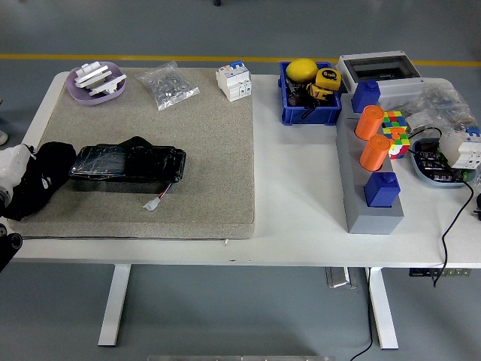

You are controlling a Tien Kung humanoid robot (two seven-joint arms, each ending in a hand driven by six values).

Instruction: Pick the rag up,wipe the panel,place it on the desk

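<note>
The white table [301, 218] fills the view, and a large speckled beige mat [188, 150] covers its nine o'clock half. At three o'clock stands a long grey block [368, 195] carrying two blue blocks and two orange cylinders [372, 135]; beyond it, toward one o'clock, sits a grey enclosure box [379, 69] with a dark window.

The panel [128, 164], a flat black glossy slab, lies on the mat at about nine o'clock, a small white plug [153, 202] on a wire trailing from its near side. The rag [137, 143] seems to be the dark crumpled shape at the panel's nine o'clock end, touching it; I cannot tell its fabric apart from the panel clearly.

The left hand [41, 177], white, holds the rag at the panel's nine o'clock end. Whether its fingers are spread or curled cannot be made out.

A blue bin [289, 113] at twelve o'clock holds a yellow ball and a yellow-and-black tape measure [325, 81]. A purple dish [96, 86] at eleven o'clock holds white pieces. Beside it lies a clear bag [170, 86] of small metal parts, then a white breaker [233, 80]. No writing is legible anywhere.
</note>
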